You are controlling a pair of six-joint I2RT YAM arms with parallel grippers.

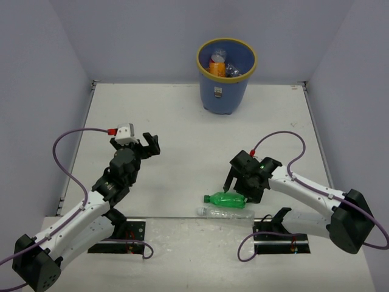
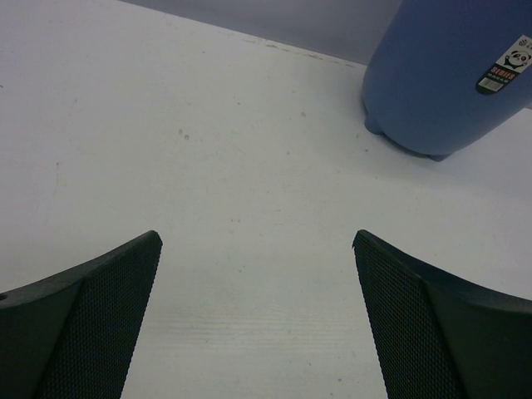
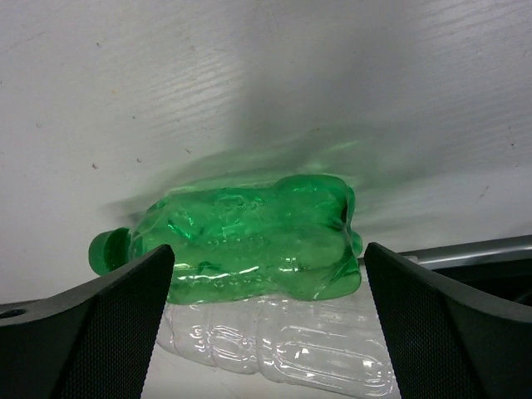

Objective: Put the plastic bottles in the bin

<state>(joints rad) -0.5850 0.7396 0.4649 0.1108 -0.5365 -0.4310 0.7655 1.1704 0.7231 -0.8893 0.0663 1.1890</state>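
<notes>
Now right claw [image 3: 268, 248] gapes wide over green bottle [image 3: 249, 218]; left claw [image 2: 256, 237] wide, empty.

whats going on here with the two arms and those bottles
The right pincer hangs open over a green bottle lying on the table, not gripping it yet; a clear bottle lies beside it. The left pincer is open and empty over bare table. The blue bin already holds other bottles.

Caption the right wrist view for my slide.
Open right gripper hovers over a green bottle lying beside a clear bottle on the table.
</notes>
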